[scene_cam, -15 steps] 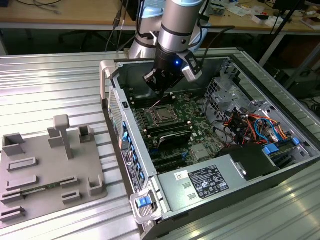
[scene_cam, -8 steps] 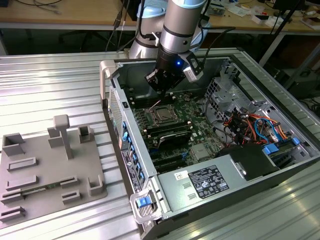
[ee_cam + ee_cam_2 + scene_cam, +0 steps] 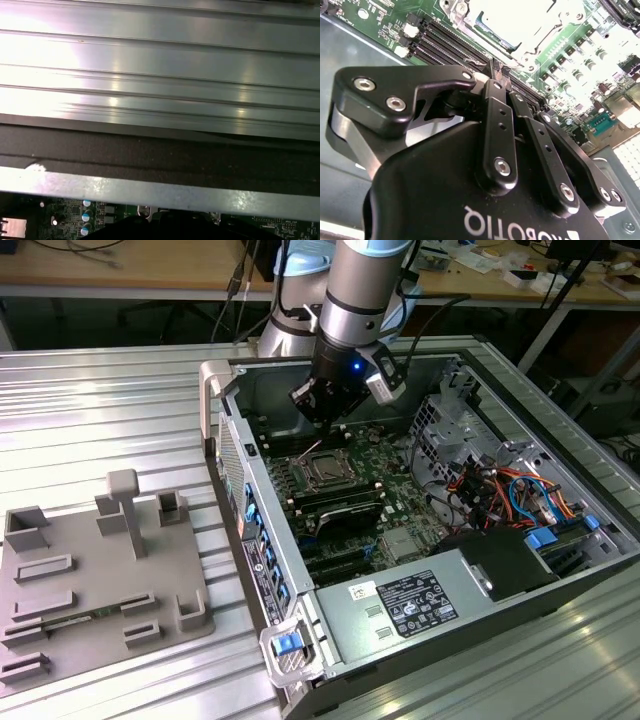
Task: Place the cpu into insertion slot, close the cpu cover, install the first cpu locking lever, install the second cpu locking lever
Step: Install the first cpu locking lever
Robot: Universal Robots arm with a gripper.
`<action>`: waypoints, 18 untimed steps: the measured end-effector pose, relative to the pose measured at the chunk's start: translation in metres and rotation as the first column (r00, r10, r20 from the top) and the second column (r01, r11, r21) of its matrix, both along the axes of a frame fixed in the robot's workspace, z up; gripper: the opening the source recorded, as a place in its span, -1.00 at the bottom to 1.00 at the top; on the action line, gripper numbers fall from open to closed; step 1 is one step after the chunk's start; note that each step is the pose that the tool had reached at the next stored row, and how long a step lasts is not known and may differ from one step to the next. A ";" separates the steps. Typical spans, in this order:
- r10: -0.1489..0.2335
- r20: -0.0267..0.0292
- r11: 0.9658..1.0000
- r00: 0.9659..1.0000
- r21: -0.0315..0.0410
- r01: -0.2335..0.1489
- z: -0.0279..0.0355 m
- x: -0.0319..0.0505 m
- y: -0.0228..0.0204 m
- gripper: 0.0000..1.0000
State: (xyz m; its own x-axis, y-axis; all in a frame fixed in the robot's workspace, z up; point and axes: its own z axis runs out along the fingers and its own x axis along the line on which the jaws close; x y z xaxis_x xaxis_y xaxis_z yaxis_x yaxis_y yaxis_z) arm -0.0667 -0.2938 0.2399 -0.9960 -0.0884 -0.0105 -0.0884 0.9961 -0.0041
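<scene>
In the second wrist view, glare is washing out the cpu cover (image 3: 520, 25) and the socket area under it, so whether the chip is sitting inside cannot be told. The gripper (image 3: 496, 75) body is blocking the lower motherboard (image 3: 380, 20), and the frame's edge is cutting it off. In the exterior view, the gripper (image 3: 318, 422) is hiding its own fingertips.

The cpu (image 3: 324, 472) sits flat in the insertion slot (image 3: 310, 483), silver top face up, right below the end effector (image 3: 322, 412). The cpu cover (image 3: 522, 30) looks folded down around it, a shiny square frame, glare-washed in the second wrist view.
</scene>
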 end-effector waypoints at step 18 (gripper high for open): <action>0.000 0.000 1.000 1.000 -0.001 0.000 -0.0053 0.0077 0.0019 -0.79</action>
